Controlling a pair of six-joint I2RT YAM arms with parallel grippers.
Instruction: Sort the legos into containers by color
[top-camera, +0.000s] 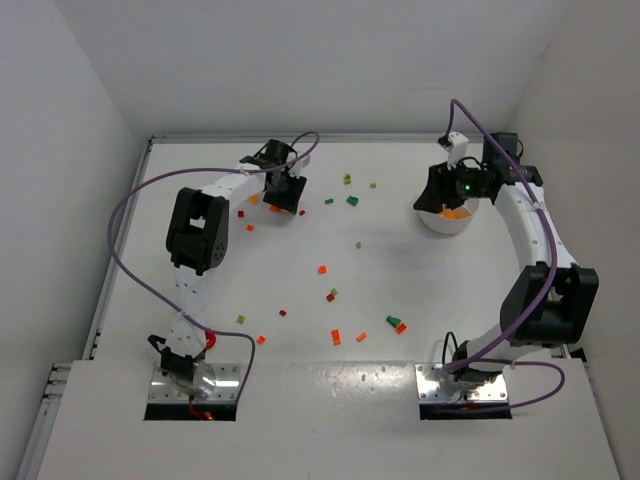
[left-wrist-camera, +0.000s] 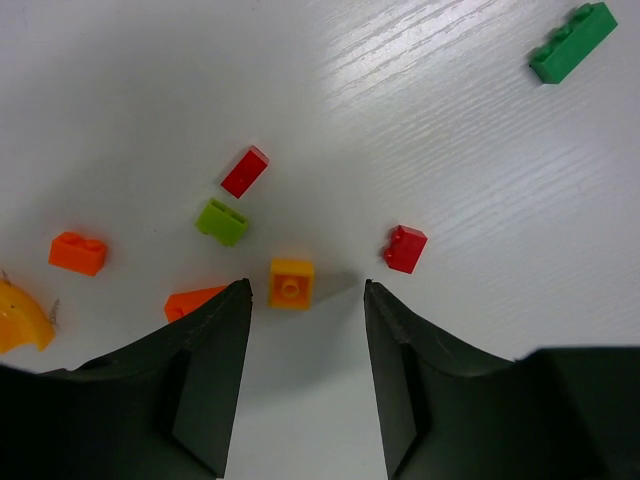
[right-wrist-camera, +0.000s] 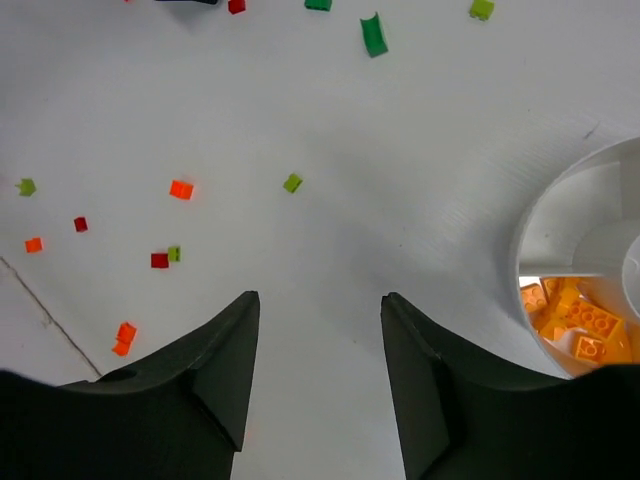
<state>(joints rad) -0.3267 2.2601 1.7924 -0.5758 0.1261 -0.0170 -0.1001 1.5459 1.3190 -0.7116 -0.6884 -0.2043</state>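
The left gripper (left-wrist-camera: 307, 287), spread and empty, is set with the yellow brick (left-wrist-camera: 291, 283) off-centre at 11 o'clock, so it could be clipped aside on closing; the right gripper (right-wrist-camera: 320, 298), spread, seemingly empty, is held with the dish (right-wrist-camera: 560, 200) at 3 o'clock.

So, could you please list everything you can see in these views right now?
Round white divided plastic dish: one, white, far right of the table, beside the right fingers.
Small orange plastic bricks in the dish: a heap, uncountable, orange, one compartment.
Loose small plastic bricks: roughly eighteen, red, orange, green, scattered mid-table.
Small yellow-orange square brick: one, on the table between the left fingers' tips, ungripped.
White table: one, white, under everything.
Left arm and right arm: two, white and black, purple cables.
Left fingers: two, black, open.
Right fingers: two, black, open, empty.
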